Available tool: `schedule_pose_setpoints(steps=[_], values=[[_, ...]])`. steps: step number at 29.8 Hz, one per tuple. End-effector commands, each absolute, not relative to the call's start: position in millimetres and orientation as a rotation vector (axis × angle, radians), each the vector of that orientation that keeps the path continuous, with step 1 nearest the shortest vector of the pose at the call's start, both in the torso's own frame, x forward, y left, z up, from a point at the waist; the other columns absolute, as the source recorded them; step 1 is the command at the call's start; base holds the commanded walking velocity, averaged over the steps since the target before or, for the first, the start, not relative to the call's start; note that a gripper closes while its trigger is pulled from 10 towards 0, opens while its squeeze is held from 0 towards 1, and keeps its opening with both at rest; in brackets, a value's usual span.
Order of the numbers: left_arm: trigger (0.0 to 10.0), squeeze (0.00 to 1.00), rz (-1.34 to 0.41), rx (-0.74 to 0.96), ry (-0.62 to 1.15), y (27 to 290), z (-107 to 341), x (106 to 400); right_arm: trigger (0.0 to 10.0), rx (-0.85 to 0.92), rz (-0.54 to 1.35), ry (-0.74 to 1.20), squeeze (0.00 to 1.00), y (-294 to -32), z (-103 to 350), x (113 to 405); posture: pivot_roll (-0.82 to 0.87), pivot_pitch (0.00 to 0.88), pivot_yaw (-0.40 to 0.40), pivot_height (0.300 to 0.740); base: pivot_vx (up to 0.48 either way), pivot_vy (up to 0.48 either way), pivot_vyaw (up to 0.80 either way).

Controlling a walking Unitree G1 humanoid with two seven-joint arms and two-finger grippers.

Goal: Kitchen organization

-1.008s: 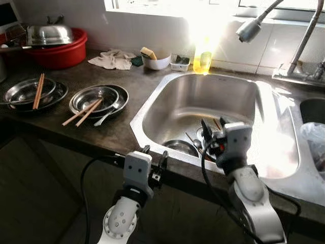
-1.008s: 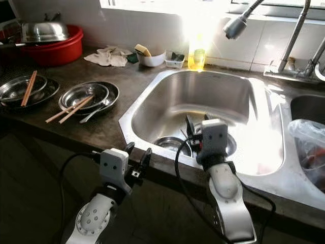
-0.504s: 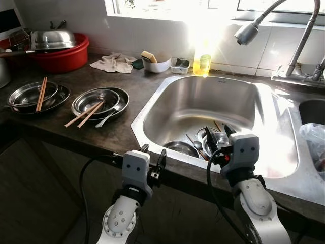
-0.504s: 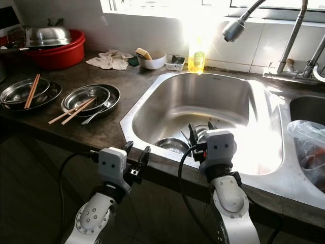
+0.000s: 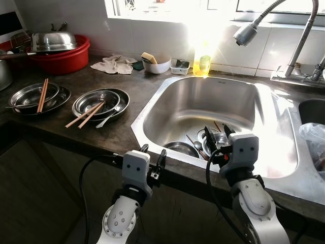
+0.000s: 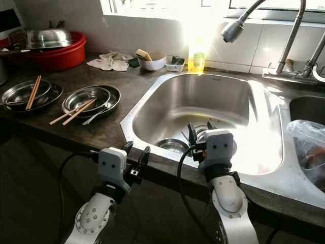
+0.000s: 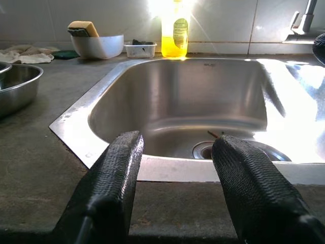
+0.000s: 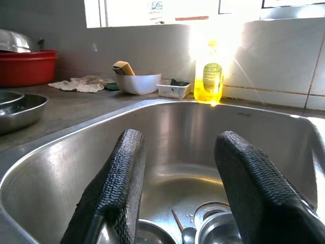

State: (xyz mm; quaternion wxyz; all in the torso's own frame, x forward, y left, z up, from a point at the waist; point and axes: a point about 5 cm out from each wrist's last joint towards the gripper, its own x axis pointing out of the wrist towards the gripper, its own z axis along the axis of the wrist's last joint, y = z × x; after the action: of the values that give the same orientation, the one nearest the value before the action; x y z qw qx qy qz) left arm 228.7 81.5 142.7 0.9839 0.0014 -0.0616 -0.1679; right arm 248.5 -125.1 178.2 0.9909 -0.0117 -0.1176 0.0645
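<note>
Strong daylight pours in from the window, washing out the wall behind the yellow bottle and glaring off the sink. The cupboard front below lies in shadow. All pictures are sharp.

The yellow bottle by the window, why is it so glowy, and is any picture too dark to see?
Sunlight through the window washes out the yellow bottle in the left eye view and flares off the sink rim beside it; in the right wrist view the bottle glows against the tiles. The cupboard front below the counter is shadowed, but no view is too dark.
</note>
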Motion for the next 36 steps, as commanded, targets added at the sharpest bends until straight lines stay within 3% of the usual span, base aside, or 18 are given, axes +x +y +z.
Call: schedule_pose_setpoints(steps=[1, 21, 36], values=[[10.0, 0.00, -0.340, 0.017, -0.113, 80.7, 141.8, 227.4, 10.0, -0.020, 0.136, -0.251, 0.00, -122.3, 183.7, 248.3, 0.05, 0.031, 0.000, 0.740, 0.000, 0.000, 0.00], [10.0, 0.00, -0.355, 0.018, -0.094, 81.4, 137.2, 225.7, 10.0, -0.022, 0.156, -0.252, 0.00, -118.4, 183.4, 248.4, 0.05, 0.019, 0.003, 0.740, 0.000, 0.000, 0.00], [10.0, 0.00, -0.373, 0.010, -0.087, 77.8, 136.7, 226.6, 10.0, -0.033, 0.139, -0.243, 0.00, -119.8, 182.3, 247.5, 0.03, 0.032, 0.017, 0.740, -0.287, 0.000, 0.00]])
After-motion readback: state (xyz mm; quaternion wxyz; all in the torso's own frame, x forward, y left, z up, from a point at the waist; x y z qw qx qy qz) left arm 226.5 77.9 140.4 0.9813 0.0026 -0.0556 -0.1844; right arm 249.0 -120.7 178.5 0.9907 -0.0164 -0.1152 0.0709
